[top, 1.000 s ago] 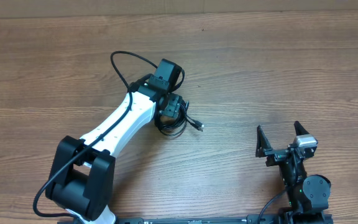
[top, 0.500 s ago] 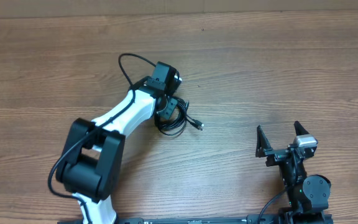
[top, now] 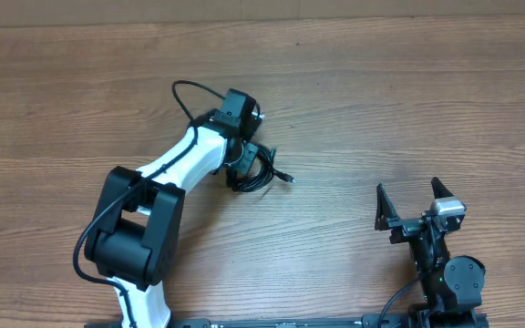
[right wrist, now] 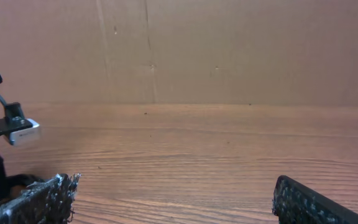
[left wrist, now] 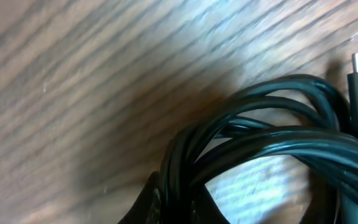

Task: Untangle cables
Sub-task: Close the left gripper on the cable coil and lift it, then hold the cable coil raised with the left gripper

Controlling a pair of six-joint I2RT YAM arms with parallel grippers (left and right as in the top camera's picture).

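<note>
Midway between the table's far and near edges, my left hand is down on the black cable bundle; can't tell if it's pinching a strand. Looks like the first grab. Next up, probably: lift one loop clear while my right hand, spread wide by the near right corner, stays idle.

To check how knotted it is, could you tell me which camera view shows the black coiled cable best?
The overhead view: nearly the whole black coiled cable is in frame. The left wrist view shows only close loops and a metal-tipped plug; the right wrist view, perhaps its plug at the edge.
</note>
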